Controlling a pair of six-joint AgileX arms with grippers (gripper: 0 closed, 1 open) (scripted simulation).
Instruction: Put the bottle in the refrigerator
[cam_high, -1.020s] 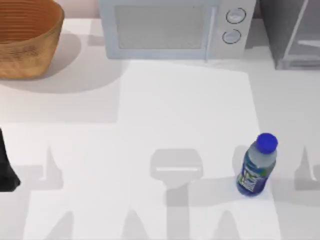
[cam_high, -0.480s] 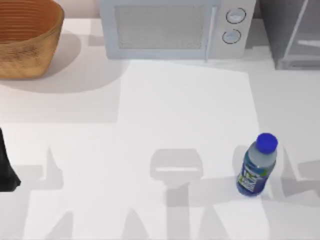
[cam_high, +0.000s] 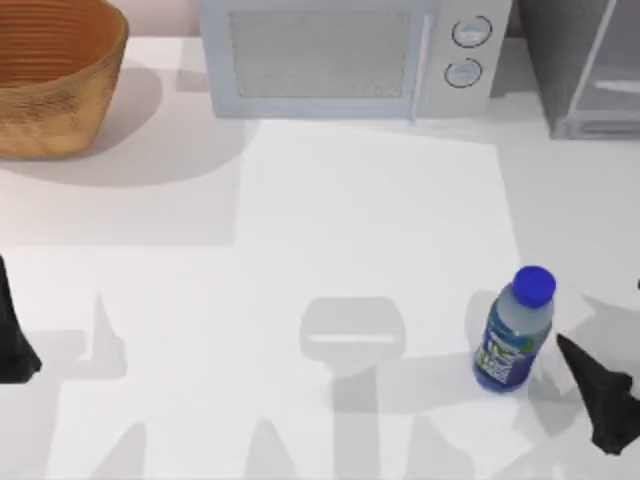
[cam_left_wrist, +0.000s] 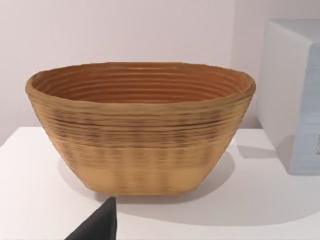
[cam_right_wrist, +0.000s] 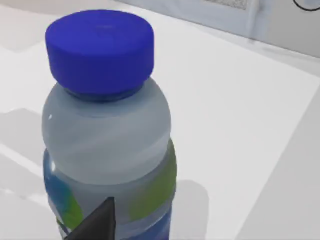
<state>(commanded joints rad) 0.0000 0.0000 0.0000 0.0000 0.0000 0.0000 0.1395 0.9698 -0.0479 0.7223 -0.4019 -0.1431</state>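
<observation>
**Right gripper beside the bottle**

Stood upright at the table's right front: the bottle. Just right of it, apart: right gripper, finger state impossible to tell. Parked at left edge: left gripper. Far back right: the refrigerator.

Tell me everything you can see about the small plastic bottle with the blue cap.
The small clear plastic bottle stands upright on the white table, toward its right side. It has a round blue cap, closed, pale see-through shoulders and a blue-and-green label around the body. Nothing grips it; the right arm's dark hand sits just beside it, apart.
</observation>
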